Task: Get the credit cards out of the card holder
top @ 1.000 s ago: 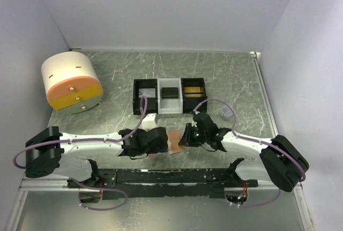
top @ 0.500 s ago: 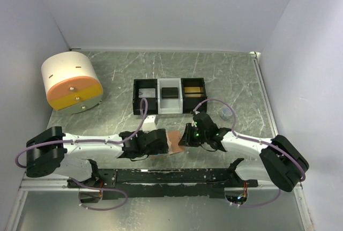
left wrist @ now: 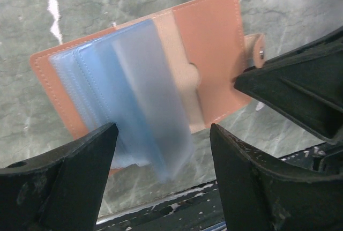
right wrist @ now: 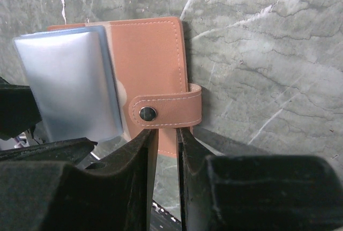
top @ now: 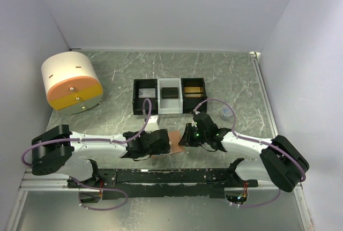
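Observation:
The salmon-orange card holder (top: pixel 174 138) lies open on the table between my two grippers. In the left wrist view its cover (left wrist: pixel 209 32) shows with light blue clear sleeves (left wrist: pixel 134 81) fanned up from the spine. My left gripper (left wrist: pixel 163 129) is open and empty, its fingers straddling the lower ends of the sleeves; it also shows in the top view (top: pixel 165 144). My right gripper (right wrist: pixel 167 132) is shut to a narrow gap on the holder's right flap (right wrist: pixel 144 54), just below the snap strap (right wrist: pixel 171 110); it also shows in the top view (top: pixel 184 136). No loose card shows.
A black-and-white three-compartment tray (top: pixel 158 101) stands behind the holder, with dark and gold items in it. A round white and orange container (top: pixel 71 81) sits at the far left. A small clear object (top: pixel 227 114) lies right of the tray. The black base rail (top: pixel 171 176) runs along the near edge.
My left arm has shifted slightly to the right, bringing its gripper closer over the card holder. The right gripper and the holder have stayed in place.

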